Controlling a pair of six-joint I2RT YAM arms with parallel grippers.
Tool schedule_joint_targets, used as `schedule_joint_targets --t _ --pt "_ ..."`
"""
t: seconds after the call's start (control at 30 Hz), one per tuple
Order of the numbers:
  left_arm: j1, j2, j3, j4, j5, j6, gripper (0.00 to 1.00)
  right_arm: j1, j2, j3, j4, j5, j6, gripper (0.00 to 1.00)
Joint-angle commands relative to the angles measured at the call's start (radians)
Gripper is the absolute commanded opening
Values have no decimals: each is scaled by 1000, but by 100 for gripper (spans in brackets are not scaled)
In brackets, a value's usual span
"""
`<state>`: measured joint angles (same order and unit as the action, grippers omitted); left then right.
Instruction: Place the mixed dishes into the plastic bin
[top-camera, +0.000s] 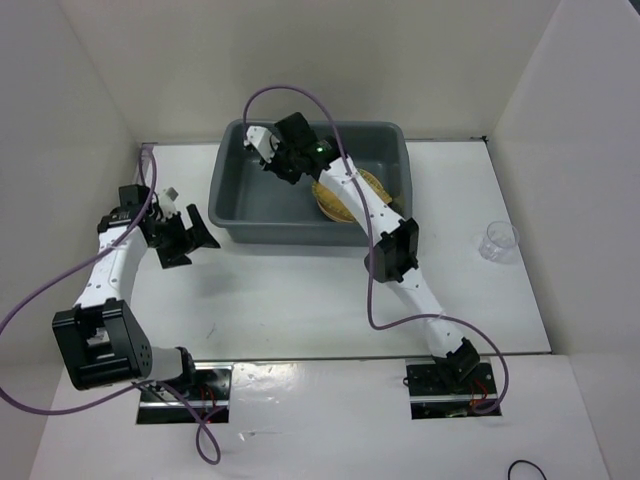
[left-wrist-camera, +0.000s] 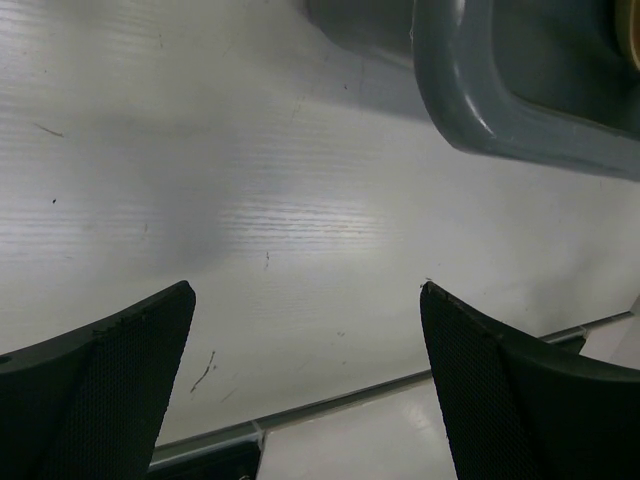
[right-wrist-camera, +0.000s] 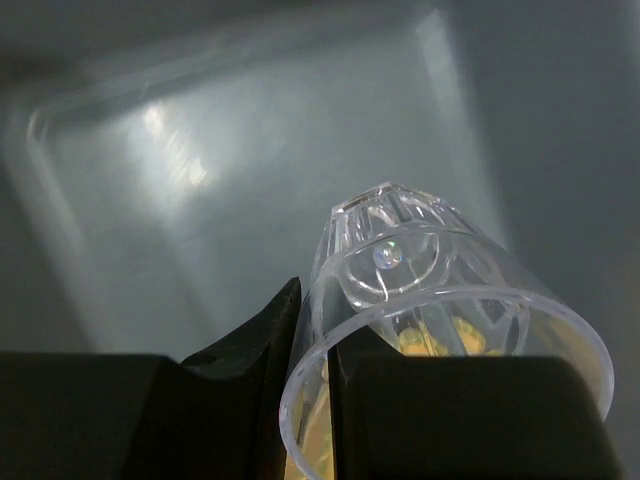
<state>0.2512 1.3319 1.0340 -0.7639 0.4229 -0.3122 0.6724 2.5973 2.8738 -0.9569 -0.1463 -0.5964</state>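
Observation:
The dark grey plastic bin stands at the back middle of the table. Tan-orange and yellow dishes lie stacked in its right half, partly hidden by my right arm, so I cannot tell them apart. My right gripper is inside the bin's left half, shut on the rim of a clear plastic cup, one finger inside it and one outside. In the right wrist view the gripper holds the cup above the bin floor. My left gripper is open and empty over the table, left of the bin.
A second clear cup stands on the table at the right. In the left wrist view the open gripper hovers over the white table, with the bin's corner rim at the upper right. White walls enclose the table.

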Motion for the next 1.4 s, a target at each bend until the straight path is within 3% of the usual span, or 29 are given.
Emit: schedule_joint_targets --t 0.0,0.07,0.1,0.17,0.3,0.33,0.37,0.7,0.83,0.87,1.07,1.1,1.17,1.33,1.37 --pt "0 22 -11 73 50 28 100 33 -26 23 -48 2 24 0" --pt "0 32 -25 86 50 28 100 33 51 121 -97 -13 24 0" --pt "0 56 -25 98 50 28 100 33 125 251 -135 -13 33 0" --pt "0 72 -25 98 50 28 100 42 115 182 -95 19 20 0" --pt "-9 81 -25 98 59 28 100 32 199 264 -105 37 30 3" --pt "-9 81 -25 98 59 28 100 32 199 253 -105 37 30 16" --pt "-9 93 -25 98 59 38 100 32 199 265 -94 46 30 20" --pt "-9 112 -25 98 59 38 100 32 218 265 -5 106 21 24" --pt "-9 124 -25 98 59 38 100 32 227 265 -16 145 -9 43" --pt "-9 124 -25 98 59 38 100 32 227 265 -16 154 -9 56" --pt "-9 135 -14 86 -56 38 100 -22 86 265 121 277 67 58" --pt "-9 125 -14 86 -67 38 100 -37 51 265 110 287 92 67" --pt "-9 110 -14 86 -79 27 100 -97 -6 265 52 313 157 75" --pt "-9 87 -14 95 -119 7 100 -273 -60 265 -343 419 302 81" --pt "-9 87 -14 95 -119 -2 100 -342 -136 163 -344 430 302 83"
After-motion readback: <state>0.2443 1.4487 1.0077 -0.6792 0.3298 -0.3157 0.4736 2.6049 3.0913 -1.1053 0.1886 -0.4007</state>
